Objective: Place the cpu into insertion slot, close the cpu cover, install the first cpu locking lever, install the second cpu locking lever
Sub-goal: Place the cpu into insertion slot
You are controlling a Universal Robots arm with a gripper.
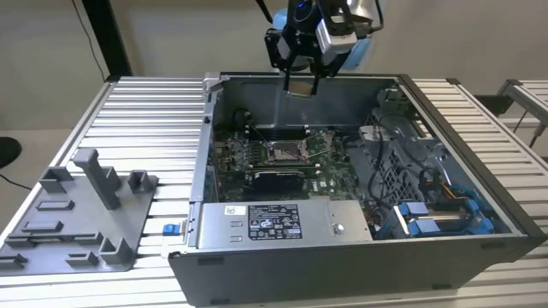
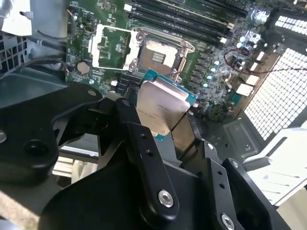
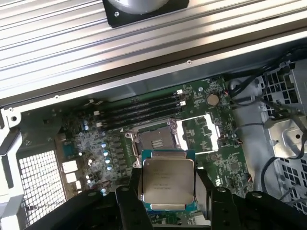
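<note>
in the exterior view the gripper (image 1: 299,81) is hanging at twelve o'clock of the open grey sheet-metal computer case (image 1: 342,269), above its back wall; its black fingers are clamping the cpu (image 1: 299,87), a small flat square plate, by two opposite edges; the chip is sitting in the air, well apart from the insertion slot (image 1: 283,151), which is lying near the middle of the green motherboard (image 1: 233,154); a silver boxy power supply (image 1: 283,221) is lying at six o'clock of the slot; a matte grey moulded fixture (image 1: 77,218) is resting at eight o'clock of the case on the ribbed aluminium table (image 1: 154,122).

in the second wrist view the fingers (image 2: 139,143), black bars with round screw heads, are pressing both sides of the cpu (image 2: 160,103); its face is showing brushed silver metal on a teal-edged board; beyond it the insertion slot (image 2: 157,54) is lying bare, a dull gold field in a silver rim; the cpu cover (image 2: 97,48), a thin pale frame with a cut-out centre, is lying folded open just beside it.

in the first wrist view the cpu (image 3: 168,177) is sitting between the fingers (image 3: 130,191); the slot (image 3: 156,140) is lying uncovered between the cover (image 3: 217,134) and dense small components, with long black memory slots (image 3: 144,110) running alongside.
</note>
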